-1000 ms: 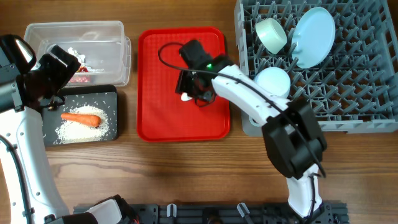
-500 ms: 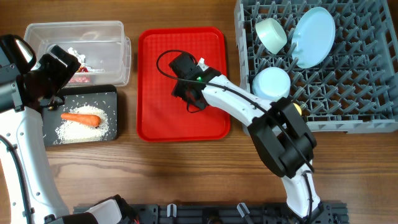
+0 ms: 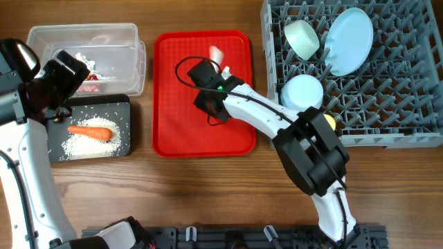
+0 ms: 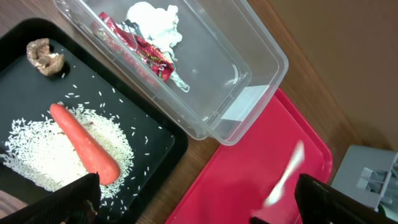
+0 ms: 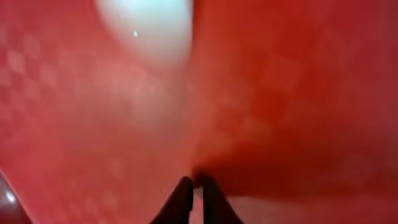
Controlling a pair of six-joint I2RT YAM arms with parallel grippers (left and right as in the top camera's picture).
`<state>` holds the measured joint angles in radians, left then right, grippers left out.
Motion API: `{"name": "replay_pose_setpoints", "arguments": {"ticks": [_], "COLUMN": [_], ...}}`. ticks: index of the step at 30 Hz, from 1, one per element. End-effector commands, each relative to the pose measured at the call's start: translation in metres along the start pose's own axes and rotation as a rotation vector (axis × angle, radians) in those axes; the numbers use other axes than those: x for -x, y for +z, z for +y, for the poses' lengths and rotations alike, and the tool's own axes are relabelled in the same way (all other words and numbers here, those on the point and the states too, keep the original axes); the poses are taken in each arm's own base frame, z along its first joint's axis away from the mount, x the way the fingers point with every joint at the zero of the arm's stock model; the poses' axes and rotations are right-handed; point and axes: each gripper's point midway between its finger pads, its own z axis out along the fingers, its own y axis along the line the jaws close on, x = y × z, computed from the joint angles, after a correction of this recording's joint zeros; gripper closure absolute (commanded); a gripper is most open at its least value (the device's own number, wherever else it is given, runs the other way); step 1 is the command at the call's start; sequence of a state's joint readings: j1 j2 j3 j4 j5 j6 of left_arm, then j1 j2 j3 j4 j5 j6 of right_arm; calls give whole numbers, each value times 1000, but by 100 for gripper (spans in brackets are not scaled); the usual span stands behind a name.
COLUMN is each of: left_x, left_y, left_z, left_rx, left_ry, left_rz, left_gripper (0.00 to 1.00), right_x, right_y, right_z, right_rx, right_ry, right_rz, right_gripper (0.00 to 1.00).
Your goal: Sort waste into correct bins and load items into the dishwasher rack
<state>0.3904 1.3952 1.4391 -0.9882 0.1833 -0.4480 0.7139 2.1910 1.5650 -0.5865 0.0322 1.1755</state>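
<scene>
Gripper on right [image 5: 194, 182] (nearly closed) holds nothing.

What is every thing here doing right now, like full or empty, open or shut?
Left hand, open, holding nothing.
Right hand, shut, holding nothing.
Spoon, blurred, over the red tray.
Clear tub, holds wrapper and tissue.
Black tray, holds carrot, rice, brown lump.
Rack, loaded with plate, top bowl, lower bowl.

No readable text, no legible labels, numbers or signs
</scene>
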Motion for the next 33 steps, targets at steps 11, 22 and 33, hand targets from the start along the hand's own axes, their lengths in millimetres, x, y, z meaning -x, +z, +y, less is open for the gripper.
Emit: {"name": "replay_pose_setpoints", "arguments": {"ticks": [11, 22, 33], "left_x": [2, 2, 2], "left_y": [1, 1, 1], "left_z": [2, 2, 2], "left_rx": [6, 6, 6], "left_ry": [-11, -10, -11], "left_rz": [-3, -3, -3], "left_gripper": [0, 0, 0], "right_x": [-4, 89, 184], "right_y": [4, -83, -140], "right_z": [40, 75, 93], "right_rx": [201, 218, 162], "right_ry": [-460, -742, -845], "right_rz": [56, -187, -498], "right_gripper": [72, 26, 9]}}
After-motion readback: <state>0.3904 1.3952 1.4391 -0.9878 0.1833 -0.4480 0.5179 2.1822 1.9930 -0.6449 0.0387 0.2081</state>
